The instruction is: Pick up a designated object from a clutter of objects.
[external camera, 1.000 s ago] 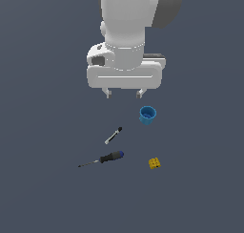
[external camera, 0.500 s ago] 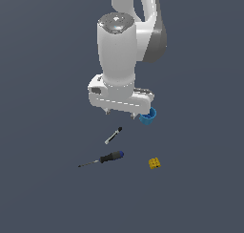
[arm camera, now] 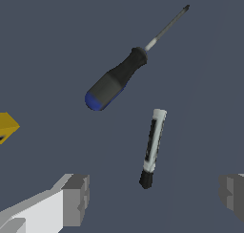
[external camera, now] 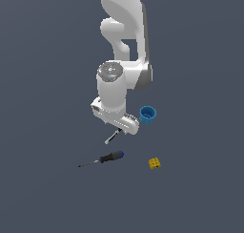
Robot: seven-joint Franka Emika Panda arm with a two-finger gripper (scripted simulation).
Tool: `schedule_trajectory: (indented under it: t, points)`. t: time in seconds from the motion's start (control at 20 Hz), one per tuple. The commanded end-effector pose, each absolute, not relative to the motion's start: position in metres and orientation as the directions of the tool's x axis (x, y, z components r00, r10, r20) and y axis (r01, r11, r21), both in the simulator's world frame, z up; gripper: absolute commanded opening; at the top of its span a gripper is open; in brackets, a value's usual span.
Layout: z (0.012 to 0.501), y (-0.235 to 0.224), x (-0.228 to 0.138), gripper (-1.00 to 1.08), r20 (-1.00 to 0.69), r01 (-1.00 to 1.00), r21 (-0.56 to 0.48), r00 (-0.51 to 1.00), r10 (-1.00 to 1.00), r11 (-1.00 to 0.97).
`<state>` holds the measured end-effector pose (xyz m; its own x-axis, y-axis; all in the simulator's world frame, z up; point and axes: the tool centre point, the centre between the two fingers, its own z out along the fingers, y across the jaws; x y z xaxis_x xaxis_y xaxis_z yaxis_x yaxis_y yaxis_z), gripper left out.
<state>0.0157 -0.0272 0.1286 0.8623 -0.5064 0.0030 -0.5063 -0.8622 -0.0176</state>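
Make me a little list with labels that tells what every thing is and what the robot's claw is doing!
target: small slim black and white marker, lying flat, untouched
gripper: white two-fingered gripper, open, fingers either side of the marker's black end in the wrist view, still well above it in the exterior view
screwdriver: long black-handled screwdriver with a blue end and thin metal shaft, lying apart from the marker
cup: small blue cup, upright, on the exterior view's right of the gripper
block: tiny yellow studded block, on the exterior view's right of the screwdriver
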Motion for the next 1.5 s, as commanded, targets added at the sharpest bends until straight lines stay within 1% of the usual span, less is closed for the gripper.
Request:
schedule_trajectory:
  t: [0.0,0.25,0.5,0.9,1.45]
  points:
    - [0.107,-0.032,0.01,1.0,0.002,-0.558,-0.014,0.829,-0.559,-0.829]
    - [0.077,-0.039,0.001,1.0,0.0,-0.627,-0.006,0.779,-0.627,-0.779]
    - [0.062,-0.042,-0.005,1.0,0.0,-0.66,-0.001,0.751,-0.66,-0.751]
    - [0.056,-0.043,-0.006,1.0,-0.001,-0.663,0.0,0.749,-0.663,-0.749]
    - [0.014,-0.043,-0.007,1.0,0.0,-0.666,0.0,0.746,-0.666,-0.746]
